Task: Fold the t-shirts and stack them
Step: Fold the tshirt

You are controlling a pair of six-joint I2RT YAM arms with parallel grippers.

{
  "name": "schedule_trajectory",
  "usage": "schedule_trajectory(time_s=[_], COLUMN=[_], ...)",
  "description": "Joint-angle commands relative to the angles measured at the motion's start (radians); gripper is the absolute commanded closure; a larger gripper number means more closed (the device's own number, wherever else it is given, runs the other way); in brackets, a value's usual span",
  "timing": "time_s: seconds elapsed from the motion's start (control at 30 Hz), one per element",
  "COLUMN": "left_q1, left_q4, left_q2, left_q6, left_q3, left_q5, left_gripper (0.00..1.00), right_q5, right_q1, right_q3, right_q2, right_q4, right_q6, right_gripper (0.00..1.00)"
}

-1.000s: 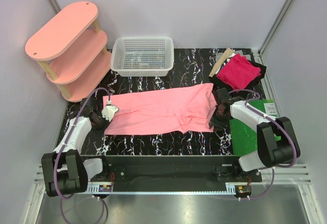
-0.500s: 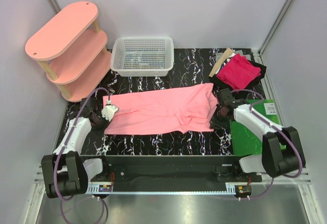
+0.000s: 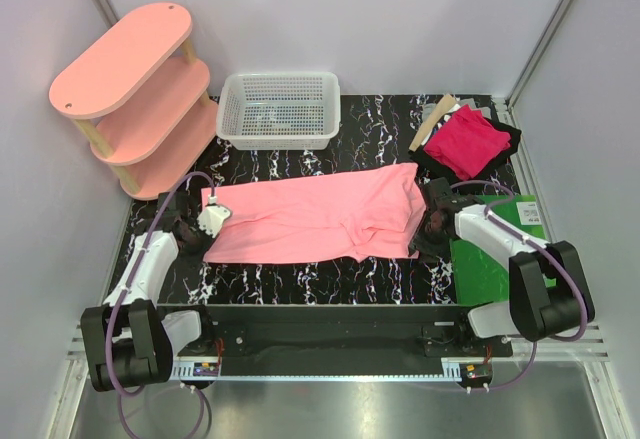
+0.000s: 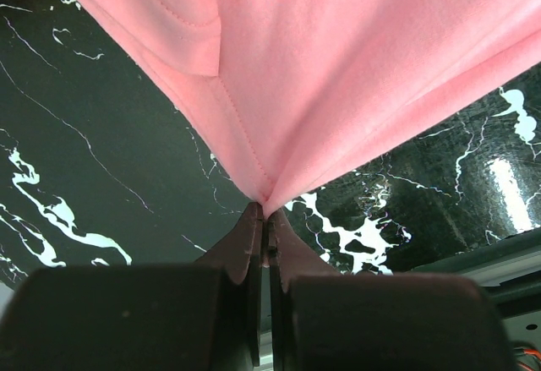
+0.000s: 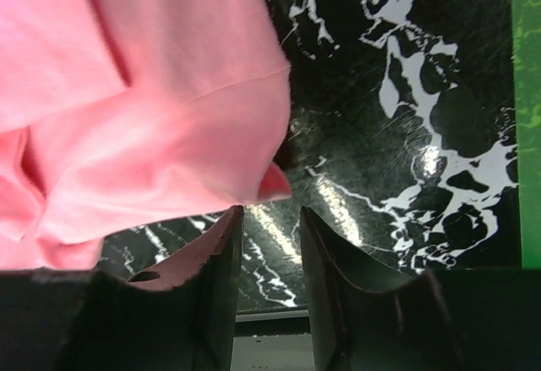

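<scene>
On black marbled table (image 3: 300,279): salmon-pink t-shirt (image 3: 310,217), laid out. Left gripper (image 4: 265,217) clenched on its left edge. Right gripper (image 5: 269,219) fingers parted, grasping nothing, beside opposite edge.

Left wrist: salmon-pink t-shirt (image 4: 355,75) runs off top and side edges; pinched corner hidden inside left gripper (image 4: 265,219). Right wrist: green mat (image 5: 526,117), right of the shirt, just an edge sliver. Top: dark cloth (image 3: 511,136) past shirt's right end mostly under magenta t-shirt (image 3: 466,141).

Overhead view facing down over table (image 3: 300,281), wrist views low and close, sharing pink shirt (image 3: 310,217) edges
</scene>
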Motion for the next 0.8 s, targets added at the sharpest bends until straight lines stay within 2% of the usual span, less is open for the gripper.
schedule_trajectory(time_s=[0.0,0.2,0.3,0.63,0.67,0.77], left_q1=[0.011,0.014,0.016,0.016,0.017,0.019], left_q4=[0.008,0.009,0.009,0.012,0.011,0.012], left_q2=[-0.019,-0.006,-0.004,-0.016,-0.016,-0.013], left_q6=[0.020,0.019,0.017,0.017,0.017,0.016], left_q3=[0.025,0.025,0.026,-0.003,-0.003,-0.004], left_q5=[0.009,0.022,0.029,0.040,0.042,0.043], left_gripper=[1.00,1.00,1.00,1.00,1.00,1.00], right_q5=[0.059,0.075,0.072,0.058,0.053,0.040], right_q1=[-0.002,-0.002,-0.002,-0.002,-0.002,-0.003], right_q3=[0.000,0.004,0.013,0.056,0.055,0.050], right_q2=[0.029,0.037,0.060,0.112,0.105,0.069], right_q4=[0.029,0.034,0.045,0.069,0.071,0.065], right_q6=[-0.014,-0.011,-0.011,-0.016,-0.016,-0.013], right_gripper=[0.59,0.59,0.63,0.83,0.88,0.97])
